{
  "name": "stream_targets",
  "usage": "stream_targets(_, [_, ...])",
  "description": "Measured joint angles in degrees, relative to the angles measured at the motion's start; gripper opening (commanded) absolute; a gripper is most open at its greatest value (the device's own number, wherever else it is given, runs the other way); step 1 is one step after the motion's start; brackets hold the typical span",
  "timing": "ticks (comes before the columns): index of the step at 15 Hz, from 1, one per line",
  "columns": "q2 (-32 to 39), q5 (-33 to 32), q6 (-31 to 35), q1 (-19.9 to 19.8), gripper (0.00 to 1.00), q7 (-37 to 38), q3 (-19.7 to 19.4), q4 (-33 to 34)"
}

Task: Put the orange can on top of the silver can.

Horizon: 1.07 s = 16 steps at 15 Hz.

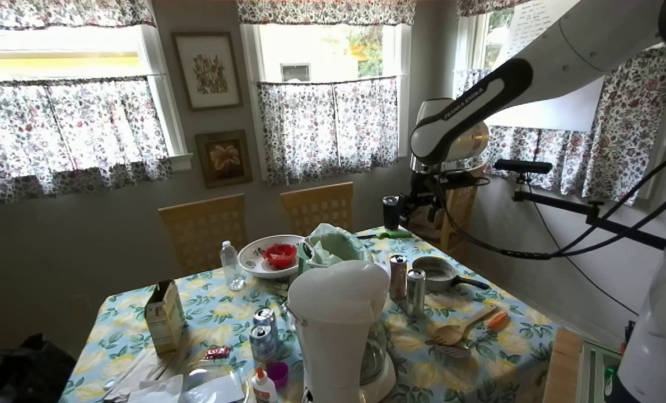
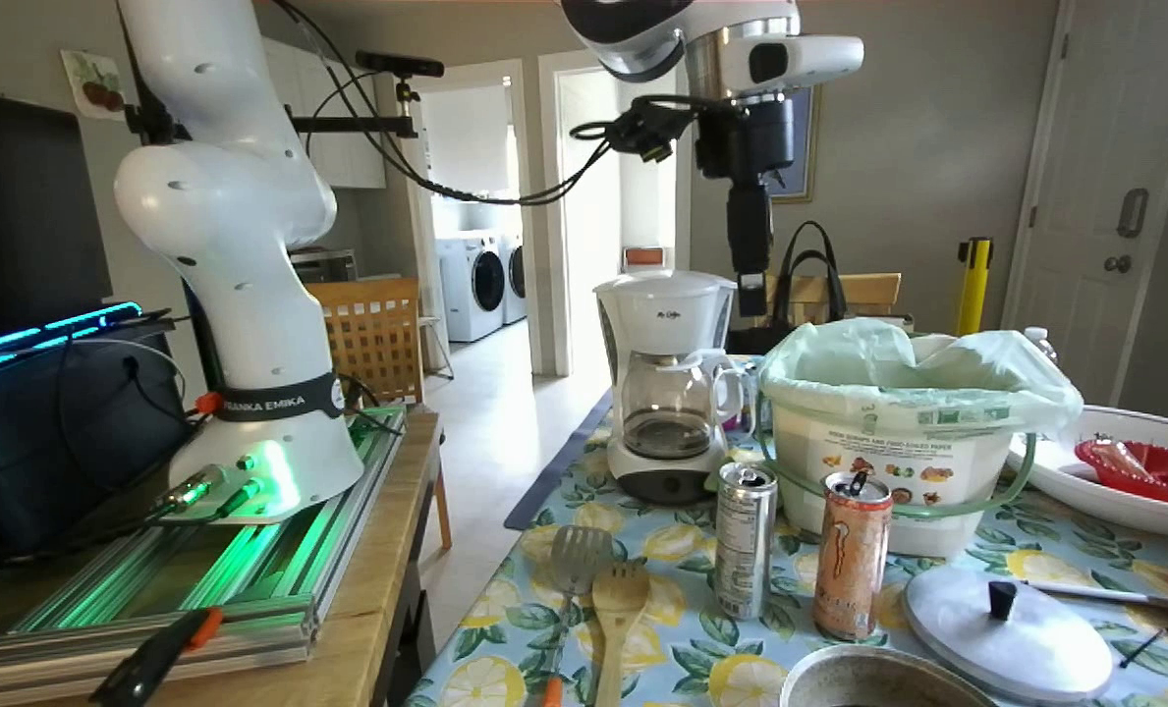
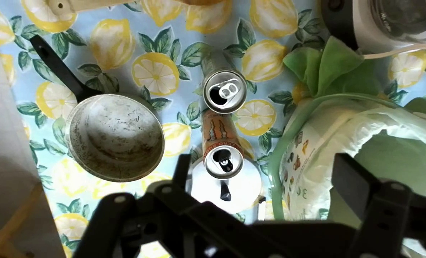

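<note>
Fingers (image 3: 354, 184) stand wide apart, empty. In an exterior view, the orange can (image 2: 853, 562) stands right of the silver can (image 2: 745, 542). Approach seems in hand; next, centre over the orange can, then descend.

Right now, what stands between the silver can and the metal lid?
The orange can stands between the silver can and metal lid, in an exterior view and the wrist view.

Two cans (image 3: 220, 122) stand between a saucepan (image 3: 116, 138) and bucket (image 2: 868, 452).
</note>
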Motion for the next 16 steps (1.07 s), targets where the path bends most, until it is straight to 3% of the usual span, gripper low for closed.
stream_targets(4, [6.2, -0.2, 2.0, -0.6, 1.00, -3.3, -0.5, 3.4])
stream_targets(11, [16.7, -1.3, 11.1, -1.4, 1.00, -9.6, -0.5, 8.5])
stream_targets(16, [21.7, -0.9, 12.6, -2.1, 1.00, -12.4, 0.4, 11.5])
